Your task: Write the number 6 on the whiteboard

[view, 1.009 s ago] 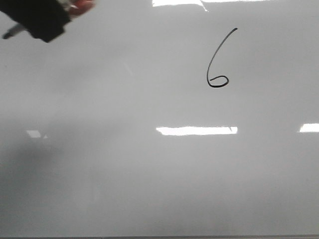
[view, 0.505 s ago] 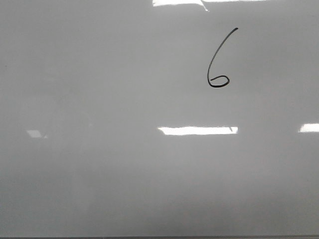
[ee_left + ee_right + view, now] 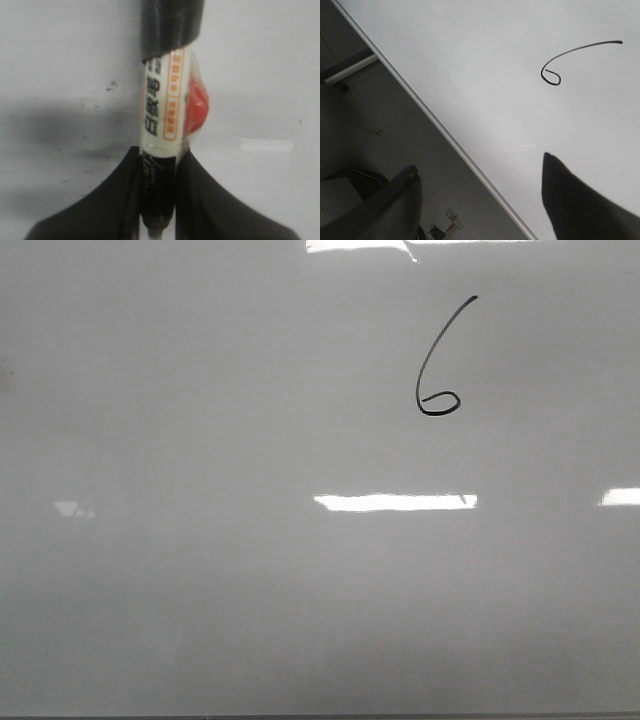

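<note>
Completed number 6 on the whiteboard; left claw clenched on a marker pen, right claw released beside the board's edge.

My left gripper is clamped tight, both dark fingers squeezing the marker between them so it runs straight out along the wrist. My right gripper is spread wide with nothing in it, one finger hanging past the board's edge and the other over the white surface. Neither arm shows in the front view.
</note>
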`<action>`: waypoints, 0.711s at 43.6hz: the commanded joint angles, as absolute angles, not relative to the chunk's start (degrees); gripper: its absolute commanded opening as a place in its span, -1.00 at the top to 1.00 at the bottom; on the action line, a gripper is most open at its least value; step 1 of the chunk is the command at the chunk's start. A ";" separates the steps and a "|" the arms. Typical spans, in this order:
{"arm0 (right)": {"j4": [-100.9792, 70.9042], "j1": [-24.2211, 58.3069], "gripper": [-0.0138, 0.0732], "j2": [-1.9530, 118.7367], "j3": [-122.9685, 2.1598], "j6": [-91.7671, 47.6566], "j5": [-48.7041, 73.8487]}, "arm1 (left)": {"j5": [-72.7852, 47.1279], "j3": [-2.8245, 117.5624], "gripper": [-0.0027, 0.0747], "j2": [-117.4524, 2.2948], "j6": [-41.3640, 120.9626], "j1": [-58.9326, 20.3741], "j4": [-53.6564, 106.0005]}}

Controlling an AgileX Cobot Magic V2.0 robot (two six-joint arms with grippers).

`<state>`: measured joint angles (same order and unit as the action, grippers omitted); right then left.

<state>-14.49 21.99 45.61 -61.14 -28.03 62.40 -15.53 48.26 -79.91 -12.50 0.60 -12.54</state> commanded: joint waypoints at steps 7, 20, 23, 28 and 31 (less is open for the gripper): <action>-14.82 21.50 -0.54 45.44 -62.91 -27.96 59.97 | -9.62 49.80 0.75 -82.42 -13.23 0.73 -12.21; -14.82 21.50 -0.54 45.44 -62.91 -26.07 60.02 | -10.45 50.32 -0.33 -83.10 -13.23 0.73 -12.32; -14.71 21.50 -0.54 45.44 -62.91 -24.60 60.02 | -12.99 51.39 -0.30 -81.98 -13.13 0.73 -12.43; -13.36 21.50 -0.53 45.44 -62.91 -19.72 60.07 | -20.24 54.21 -0.28 -78.82 -11.13 0.61 -12.53; -11.35 21.50 -0.53 45.44 -62.91 -14.49 60.01 | -25.67 56.15 -0.28 -76.42 -7.61 -0.07 -12.53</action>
